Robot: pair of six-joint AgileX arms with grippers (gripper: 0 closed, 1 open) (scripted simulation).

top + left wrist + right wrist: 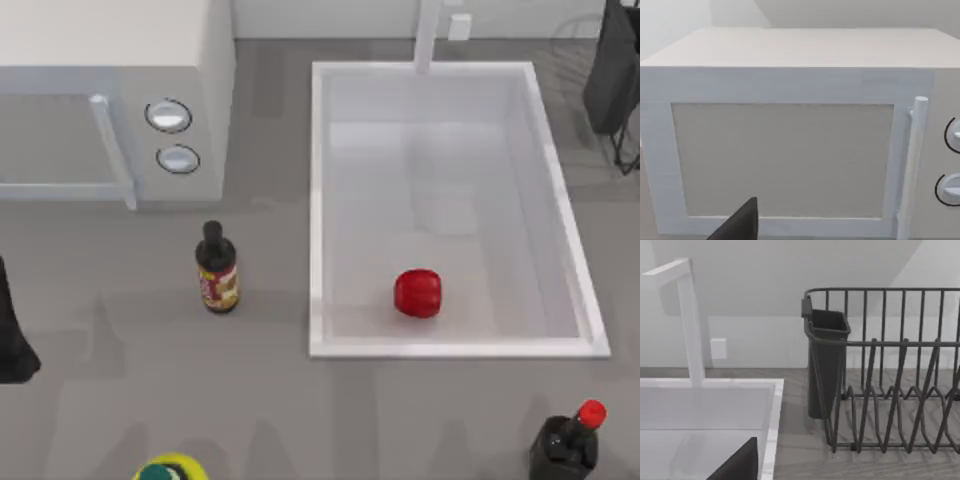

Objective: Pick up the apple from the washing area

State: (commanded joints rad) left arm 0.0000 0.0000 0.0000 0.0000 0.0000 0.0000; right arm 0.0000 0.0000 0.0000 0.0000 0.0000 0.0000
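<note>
The apple [418, 293], glossy red and squat, lies on the floor of the washing area [316, 200], a white sink basin, close to its front wall and a little left of centre. The white faucet post [427, 35] rises at the basin's far short side and also shows in the right wrist view [690, 325]. My left gripper [12, 345] is parked at the table's left edge, far from the basin. My right gripper [612, 70] is out of the top view. Nothing touches the apple.
A white microwave [110, 110] with two knobs stands at the back left, facing my left wrist camera [790, 150]. A dark labelled bottle [217, 270] stands left of the basin. A red-capped dark bottle [568, 440] is at front right, a yellow-green object [170, 468] at front left, a dark dish rack [890, 380] at back right.
</note>
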